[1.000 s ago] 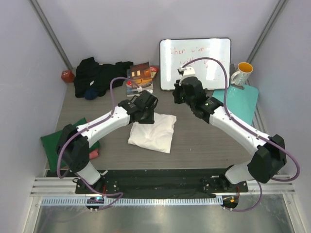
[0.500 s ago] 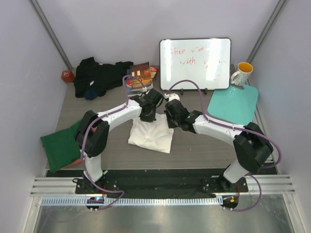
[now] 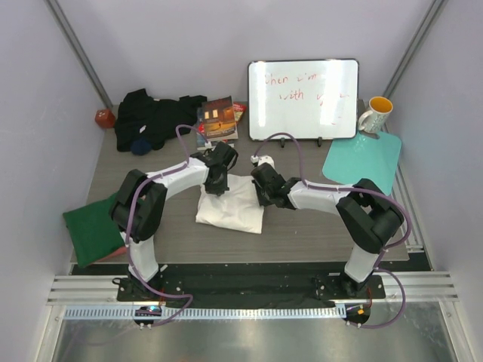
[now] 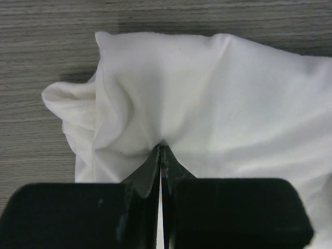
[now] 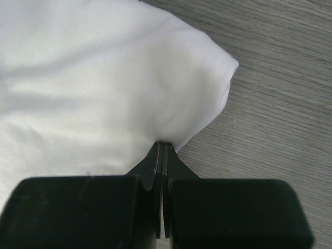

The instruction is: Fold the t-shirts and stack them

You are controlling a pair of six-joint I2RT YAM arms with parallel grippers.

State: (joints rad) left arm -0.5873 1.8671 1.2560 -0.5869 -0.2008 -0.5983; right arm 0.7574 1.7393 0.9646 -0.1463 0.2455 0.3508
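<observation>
A folded white t-shirt (image 3: 232,213) lies at the table's middle. My left gripper (image 3: 218,183) sits low on its far left corner and is shut, pinching a bunched fold of the white cloth (image 4: 171,104) at the tips of my left gripper (image 4: 162,150). My right gripper (image 3: 265,194) is down at the shirt's far right corner. Seen from its wrist, my right gripper (image 5: 165,145) is shut on the edge of the white t-shirt (image 5: 104,78). A crumpled black t-shirt (image 3: 151,117) lies at the back left. A folded dark green t-shirt (image 3: 89,226) rests at the near left edge.
A whiteboard (image 3: 303,98) stands at the back, with a mug (image 3: 375,115) to its right and a teal mat (image 3: 364,162) in front of the mug. Books (image 3: 219,119) lie behind the left gripper. A red ball (image 3: 104,118) sits by the left wall.
Both arms dropped from above onto the white t-shirt's far corners. The left gripper closed on the cloth, and the shirt slid slightly toward the far left.
</observation>
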